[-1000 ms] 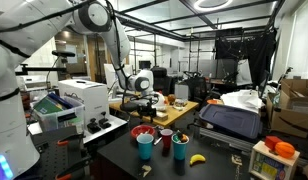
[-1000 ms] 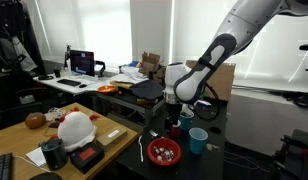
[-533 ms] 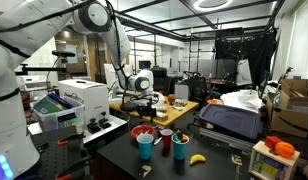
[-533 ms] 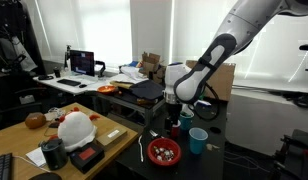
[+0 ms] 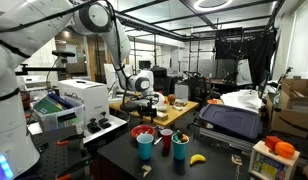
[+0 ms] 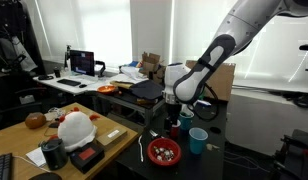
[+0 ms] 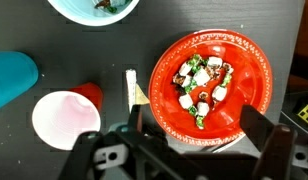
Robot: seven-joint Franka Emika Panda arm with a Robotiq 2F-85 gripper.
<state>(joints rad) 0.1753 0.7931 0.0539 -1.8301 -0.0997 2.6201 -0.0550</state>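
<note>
My gripper (image 7: 179, 150) is open and empty. It hangs above a red bowl (image 7: 209, 85) that holds white, green and dark wrapped sweets, on a black table. In both exterior views the gripper (image 5: 144, 103) (image 6: 172, 108) is well above the bowl (image 5: 143, 132) (image 6: 164, 152). To the bowl's left in the wrist view stand a red cup (image 7: 62, 118) with a pale inside and a teal cup (image 7: 12, 78). A pale flat stick (image 7: 131, 90) lies beside the bowl. A light cup (image 7: 94, 5) shows at the top edge.
A banana (image 5: 197, 158) and a dark red cup (image 5: 181, 146) are on the black table. A white printer (image 5: 79, 98), a wooden table (image 5: 184, 108) and a black case (image 5: 232, 120) stand around it. A white plush toy (image 6: 74, 128) sits on a nearby desk.
</note>
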